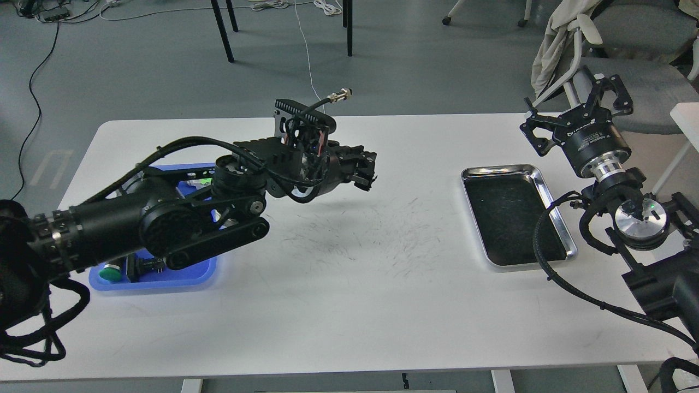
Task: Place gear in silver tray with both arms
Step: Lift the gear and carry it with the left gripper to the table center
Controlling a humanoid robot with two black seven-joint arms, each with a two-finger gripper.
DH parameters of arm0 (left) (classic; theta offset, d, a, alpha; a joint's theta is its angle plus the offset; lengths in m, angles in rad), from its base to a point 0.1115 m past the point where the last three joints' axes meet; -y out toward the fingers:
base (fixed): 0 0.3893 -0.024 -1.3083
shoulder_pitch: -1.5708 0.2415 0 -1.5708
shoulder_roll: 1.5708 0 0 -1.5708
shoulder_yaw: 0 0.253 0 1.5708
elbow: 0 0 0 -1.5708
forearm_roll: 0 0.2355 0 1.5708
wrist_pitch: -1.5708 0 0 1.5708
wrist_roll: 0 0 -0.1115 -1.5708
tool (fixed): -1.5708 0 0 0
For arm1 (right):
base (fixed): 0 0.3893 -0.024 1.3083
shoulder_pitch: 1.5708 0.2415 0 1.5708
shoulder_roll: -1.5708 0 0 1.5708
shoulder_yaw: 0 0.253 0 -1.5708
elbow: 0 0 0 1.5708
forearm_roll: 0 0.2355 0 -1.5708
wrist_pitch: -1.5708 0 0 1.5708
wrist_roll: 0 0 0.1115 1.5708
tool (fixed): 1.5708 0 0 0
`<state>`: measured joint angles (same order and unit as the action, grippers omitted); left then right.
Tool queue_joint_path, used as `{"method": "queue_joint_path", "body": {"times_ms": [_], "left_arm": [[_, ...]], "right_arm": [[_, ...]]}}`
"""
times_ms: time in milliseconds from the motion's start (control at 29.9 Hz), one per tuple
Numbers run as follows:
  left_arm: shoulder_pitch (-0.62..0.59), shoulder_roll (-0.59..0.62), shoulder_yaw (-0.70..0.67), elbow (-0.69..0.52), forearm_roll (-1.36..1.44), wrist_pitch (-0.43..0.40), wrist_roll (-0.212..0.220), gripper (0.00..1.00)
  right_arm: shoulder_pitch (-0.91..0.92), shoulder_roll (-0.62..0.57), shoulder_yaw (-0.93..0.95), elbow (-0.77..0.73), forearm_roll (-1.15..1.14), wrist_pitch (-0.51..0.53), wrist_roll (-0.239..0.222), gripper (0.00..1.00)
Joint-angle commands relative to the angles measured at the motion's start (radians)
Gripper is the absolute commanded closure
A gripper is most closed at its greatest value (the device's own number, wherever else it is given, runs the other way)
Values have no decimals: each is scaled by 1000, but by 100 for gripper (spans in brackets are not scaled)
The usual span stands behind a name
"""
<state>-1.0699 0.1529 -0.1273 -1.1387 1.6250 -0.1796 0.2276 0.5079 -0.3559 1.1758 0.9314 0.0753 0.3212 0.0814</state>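
Observation:
The silver tray [500,171] lies at the right of the white table, its dark floor bare. My left arm reaches out over the middle of the table, and its gripper [365,170] hangs high above the surface, well left of the tray. Its dark fingers look close together, but I cannot tell whether they hold anything. The gear is not visible; my left arm covers most of the blue tray [164,279]. My right gripper [578,105] is open and empty, raised beyond the silver tray's far right corner.
The blue tray sits at the left, with a green button part [111,272] and a small black part [146,266] showing under my arm. An office chair with a cloth [562,33] stands behind the table's right end.

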Motion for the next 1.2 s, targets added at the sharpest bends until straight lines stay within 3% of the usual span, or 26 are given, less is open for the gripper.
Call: {"method": "queue_joint_path", "body": {"times_ms": [0, 167, 402, 837, 1171], "left_arm": [[42, -136, 2, 111, 4, 34, -11, 94], [82, -153, 3, 206, 4, 65, -27, 94], [145, -153, 9, 188, 3, 104, -27, 94], [243, -153, 38, 132, -2, 101, -33, 92], [245, -153, 38, 125, -13, 106, -103, 87]], "right_arm": [[0, -2, -5, 1, 0, 4, -2, 1], [-2, -3, 4, 0, 0, 15, 1, 1], [-28, -3, 10, 1, 1, 79, 4, 1], [-29, 5, 1, 3, 0, 78, 23, 1], [-32, 5, -7, 3, 0, 84, 23, 1]]}}
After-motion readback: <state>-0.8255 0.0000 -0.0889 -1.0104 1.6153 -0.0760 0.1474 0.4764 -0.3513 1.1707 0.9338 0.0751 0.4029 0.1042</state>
